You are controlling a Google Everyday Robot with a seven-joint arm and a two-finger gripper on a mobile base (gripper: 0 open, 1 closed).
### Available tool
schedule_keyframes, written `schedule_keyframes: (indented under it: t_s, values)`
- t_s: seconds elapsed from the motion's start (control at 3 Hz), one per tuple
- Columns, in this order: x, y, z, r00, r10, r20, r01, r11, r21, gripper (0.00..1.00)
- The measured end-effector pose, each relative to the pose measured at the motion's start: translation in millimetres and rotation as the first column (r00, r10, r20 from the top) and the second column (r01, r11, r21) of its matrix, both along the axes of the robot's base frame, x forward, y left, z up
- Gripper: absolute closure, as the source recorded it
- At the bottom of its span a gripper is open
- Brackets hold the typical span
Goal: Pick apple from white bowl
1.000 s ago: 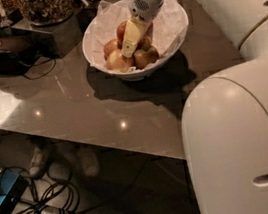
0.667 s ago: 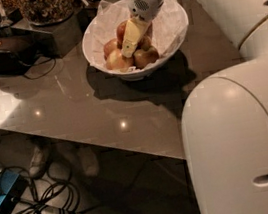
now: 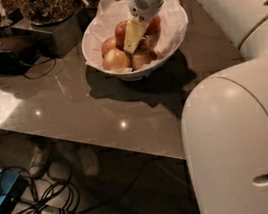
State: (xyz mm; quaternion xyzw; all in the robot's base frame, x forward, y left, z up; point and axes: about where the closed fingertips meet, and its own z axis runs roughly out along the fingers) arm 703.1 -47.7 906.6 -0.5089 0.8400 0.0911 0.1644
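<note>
The gripper has closed and the apples around it have shifted since the earlier frames, but it (image 3: 130, 49) stays lowered into the white bowl (image 3: 129, 74), in the same spot among the fruit.

Camera view: the bowl sits on a dark, glossy worktop (image 3: 73, 106), lined with crinkled white paper. A white robot arm (image 3: 241, 16) reaches in from the right and ends in a pale wedge angled down and to the left. Its tip rests among the apples. Just right of the tip, touching it or nearly so, lies the apple (image 3: 146, 56), dark red and toward the back of the bowl. Its white sticker does not show, so naming it as the target is a judgement. A yellow-pink apple (image 3: 116, 58) lies just left of the tip.

The gripper is narrow, but whether it is holding anything cannot be told. The wedge covers the fruit behind it, and the arm's large casing blocks the right foreground.
</note>
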Motion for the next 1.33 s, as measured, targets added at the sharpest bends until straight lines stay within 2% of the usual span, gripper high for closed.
schedule_keyframes:
  t_s: [0.33, 1.0, 1.33]
  values:
    - [0.0, 0.0, 0.0, 1.0000, 0.000, 0.000, 0.000, 1.000, 0.000, 1.00]
    - [0.0, 0.0, 1.9, 1.0000, 0.000, 0.000, 0.000, 1.000, 0.000, 1.00]
    - [-10.2, 2.3, 27.0, 0.9982, 0.026, 0.054, -0.028, 0.999, 0.034, 1.00]
